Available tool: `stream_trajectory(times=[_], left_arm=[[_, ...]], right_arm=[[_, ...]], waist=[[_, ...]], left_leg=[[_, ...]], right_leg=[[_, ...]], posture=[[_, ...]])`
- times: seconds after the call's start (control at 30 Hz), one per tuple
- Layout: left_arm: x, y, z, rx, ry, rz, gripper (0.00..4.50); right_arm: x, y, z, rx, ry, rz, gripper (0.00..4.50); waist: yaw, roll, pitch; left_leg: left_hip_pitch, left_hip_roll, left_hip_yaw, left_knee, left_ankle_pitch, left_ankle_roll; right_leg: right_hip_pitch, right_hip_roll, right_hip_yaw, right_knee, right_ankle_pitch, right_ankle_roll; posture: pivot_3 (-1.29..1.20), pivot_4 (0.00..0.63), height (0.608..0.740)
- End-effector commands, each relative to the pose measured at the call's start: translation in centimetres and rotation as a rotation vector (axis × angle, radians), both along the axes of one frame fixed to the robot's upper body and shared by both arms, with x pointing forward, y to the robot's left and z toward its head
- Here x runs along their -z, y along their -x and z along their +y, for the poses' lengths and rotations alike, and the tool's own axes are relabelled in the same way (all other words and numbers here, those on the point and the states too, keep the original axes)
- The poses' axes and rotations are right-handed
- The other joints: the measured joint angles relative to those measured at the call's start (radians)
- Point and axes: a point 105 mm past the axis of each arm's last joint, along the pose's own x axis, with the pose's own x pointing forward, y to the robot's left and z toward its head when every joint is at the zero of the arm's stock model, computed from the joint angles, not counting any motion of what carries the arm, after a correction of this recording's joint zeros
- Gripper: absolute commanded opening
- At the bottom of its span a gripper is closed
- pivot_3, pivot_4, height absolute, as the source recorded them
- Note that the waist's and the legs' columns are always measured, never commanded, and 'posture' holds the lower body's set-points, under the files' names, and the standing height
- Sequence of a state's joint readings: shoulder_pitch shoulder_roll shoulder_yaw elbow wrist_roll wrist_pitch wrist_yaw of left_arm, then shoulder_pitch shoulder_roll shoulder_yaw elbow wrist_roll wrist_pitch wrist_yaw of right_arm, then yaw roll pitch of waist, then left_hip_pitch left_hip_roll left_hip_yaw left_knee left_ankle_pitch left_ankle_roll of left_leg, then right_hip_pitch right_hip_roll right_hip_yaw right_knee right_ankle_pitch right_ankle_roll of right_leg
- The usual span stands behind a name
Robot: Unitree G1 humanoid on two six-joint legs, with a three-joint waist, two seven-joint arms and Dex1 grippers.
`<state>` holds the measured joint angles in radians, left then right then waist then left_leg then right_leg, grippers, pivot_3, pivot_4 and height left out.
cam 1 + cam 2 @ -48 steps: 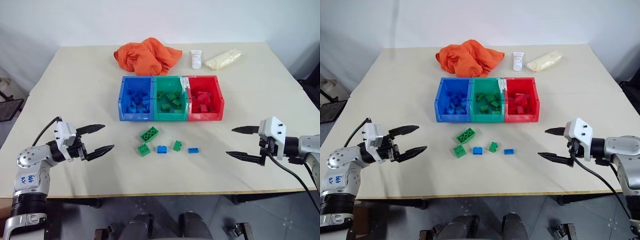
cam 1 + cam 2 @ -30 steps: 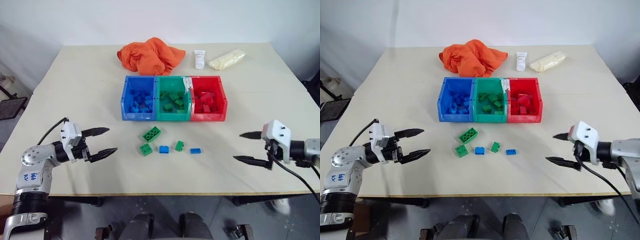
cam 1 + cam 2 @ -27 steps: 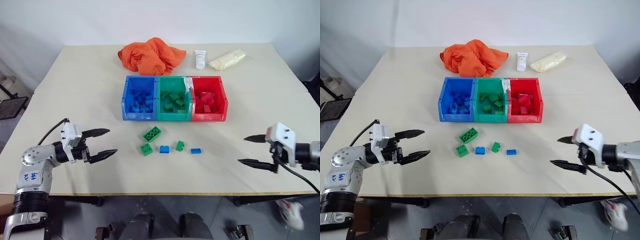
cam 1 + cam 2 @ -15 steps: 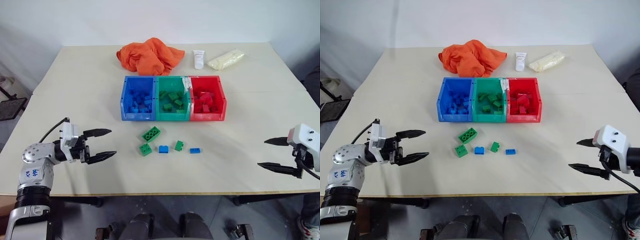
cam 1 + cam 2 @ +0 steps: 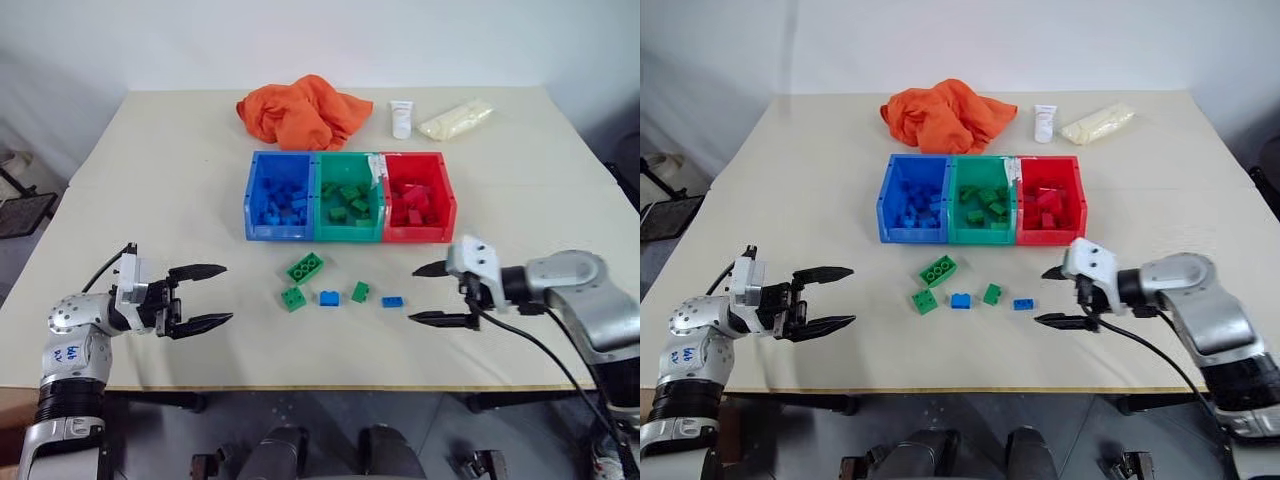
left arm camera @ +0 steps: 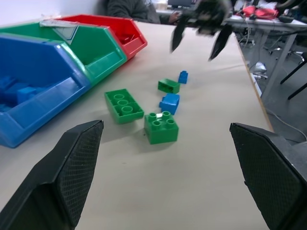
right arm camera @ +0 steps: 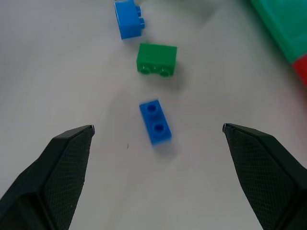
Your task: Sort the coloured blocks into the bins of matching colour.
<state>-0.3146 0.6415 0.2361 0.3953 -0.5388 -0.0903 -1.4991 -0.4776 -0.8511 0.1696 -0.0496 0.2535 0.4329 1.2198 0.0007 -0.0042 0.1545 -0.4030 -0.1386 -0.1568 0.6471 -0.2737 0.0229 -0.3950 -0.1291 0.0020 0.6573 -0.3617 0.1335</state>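
five loose blocks, three green (image 5: pixel 303 267) and two blue (image 5: pixel 392 301), lie mid-frame on the tabletop (image 5: pixel 180 180), below the joined blue, green and red bins (image 5: pixel 349 234). left pincer (image 5: pixel 207 295) at lower left and right pincer (image 5: pixel 424 293) right of centre gape open, empty.

Beige table (image 5: pixel 170 200), joined bins (image 5: pixel 350 235), five loose blocks (image 5: pixel 329 297), orange cloth (image 5: pixel 300 110), white tube (image 5: pixel 401 118), pale packet (image 5: pixel 455 118)
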Motion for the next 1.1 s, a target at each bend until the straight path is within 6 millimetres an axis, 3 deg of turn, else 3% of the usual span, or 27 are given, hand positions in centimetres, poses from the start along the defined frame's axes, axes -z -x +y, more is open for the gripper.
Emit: stream_trajectory(times=[0.03,0.17,0.27,0.6,0.7,0.83,0.9,0.97,1.1], left_arm=[[-0.7,0.2,-0.3,0.013,-0.005,-0.052,4.49],[-0.8,0.0,-0.8,-0.001,0.011,-0.068,4.49],[-0.8,0.0,-1.0,-0.007,0.018,-0.071,4.5],[-0.7,-0.7,-0.8,-0.091,0.012,-0.049,4.5],[-0.6,-0.5,-0.9,-0.077,0.016,-0.036,4.5],[-1.0,-0.6,-0.9,-0.083,0.025,-0.059,4.5],[-1.0,-0.7,-0.9,-0.088,0.026,-0.063,4.5],[-1.0,-0.8,-1.0,-0.092,0.028,-0.067,4.5],[-1.0,-0.8,-1.2,-0.097,0.034,-0.079,4.5]], right_arm=[[0.6,-0.6,0.4,-0.017,0.031,-0.015,4.5],[1.8,-1.1,1.1,-0.031,0.052,-0.01,4.5],[2.4,-1.3,1.4,-0.033,0.052,-0.009,3.89],[1.8,-1.4,2.2,-0.019,0.021,-0.039,0.43],[0.5,-1.5,2.4,-0.006,-0.011,-0.067,0.43],[-4.4,-2.7,3.7,0.026,-0.128,-0.179,0.43],[-6.0,-3.2,4.7,0.021,-0.163,-0.2,0.43],[-7.5,-4.0,6.2,0.015,-0.19,-0.212,0.43],[-10.2,-6.9,11.0,-0.007,-0.265,-0.263,0.43]], waist=[[-0.001,0.0,0.0],[-0.005,0.0,0.0],[-0.008,0.0,0.0],[-0.013,0.0,0.0],[-0.013,0.0,0.0],[-0.018,0.0,0.0],[-0.025,0.0,0.0],[-0.029,0.0,0.0],[-0.042,0.0,0.0]], left_leg=[[0.0,0.0,0.0,0.0,0.0,0.0],[0.0,0.0,0.0,0.0,0.0,0.0],[0.0,0.0,0.0,0.0,0.0,0.0],[0.0,0.001,0.001,0.0,0.0,0.0],[0.0,0.001,0.001,0.0,0.0,0.0],[0.0,0.001,0.001,0.0,0.0,0.0],[0.0,0.001,0.001,0.0,0.0,0.0],[0.0,0.001,0.001,-0.001,0.0,-0.001],[0.0,0.002,0.001,-0.002,0.0,-0.002]], right_leg=[[0.0,0.0,0.0,0.0,0.0,0.0],[-0.001,0.0,0.0,0.001,0.0,0.0],[-0.001,0.0,0.0,0.002,0.0,0.0],[-0.001,0.001,0.0,0.002,0.0,0.0],[-0.001,0.001,0.001,0.002,0.0,0.0],[-0.002,0.001,0.001,0.002,0.0,0.0],[-0.002,0.001,0.001,0.002,0.0,0.0],[-0.002,0.001,0.001,0.002,0.0,0.0],[-0.003,0.001,0.001,0.003,0.0,0.0]], posture=[[0.0,0.15,0.74],[0.0,0.15,0.74],[0.0,0.15,0.74],[0.0,0.15,0.74],[0.0,0.15,0.74],[0.0,0.15,0.74],[0.0,0.15,0.74],[0.0,0.15,0.74],[0.0,0.15,0.74]])
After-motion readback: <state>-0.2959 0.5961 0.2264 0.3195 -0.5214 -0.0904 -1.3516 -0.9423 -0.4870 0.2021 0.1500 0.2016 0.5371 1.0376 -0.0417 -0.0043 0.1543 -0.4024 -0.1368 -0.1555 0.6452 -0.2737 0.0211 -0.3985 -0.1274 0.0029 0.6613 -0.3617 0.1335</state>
